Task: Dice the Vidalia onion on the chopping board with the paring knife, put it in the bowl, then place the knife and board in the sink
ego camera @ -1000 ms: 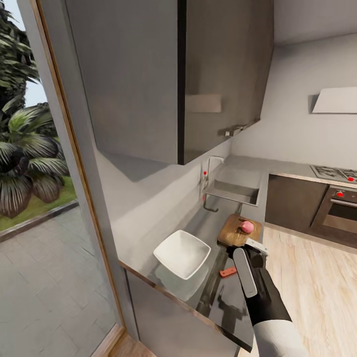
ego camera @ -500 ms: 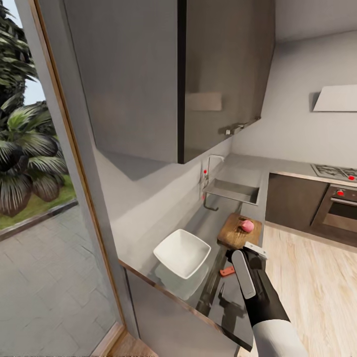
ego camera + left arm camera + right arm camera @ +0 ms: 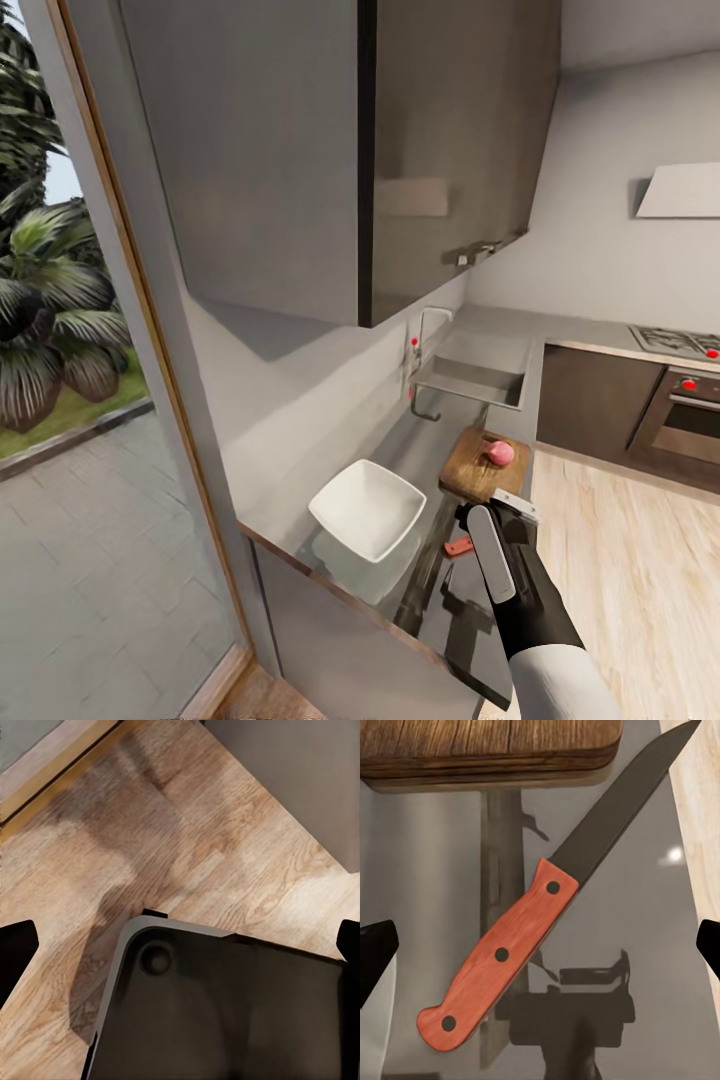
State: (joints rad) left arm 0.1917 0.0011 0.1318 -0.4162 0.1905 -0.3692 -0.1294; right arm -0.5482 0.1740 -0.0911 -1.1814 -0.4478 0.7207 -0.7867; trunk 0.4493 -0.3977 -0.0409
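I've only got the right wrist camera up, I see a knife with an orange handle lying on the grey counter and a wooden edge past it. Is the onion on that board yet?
Observer: Yes, the onion sits whole on the chopping board.
Operator: Where's the bowl?
Observer: The white bowl stands on the counter, nearer the wall than the knife and apart from the board.
Operator: And the sink?
Observer: The sink lies beyond the board, with its tap at the wall.
Operator: My other arm?
Observer: The left wrist camera looks at the wooden floor.

Wall cabinet [image 3: 350, 150], oven [image 3: 690, 420], wooden floor [image 3: 630, 560]
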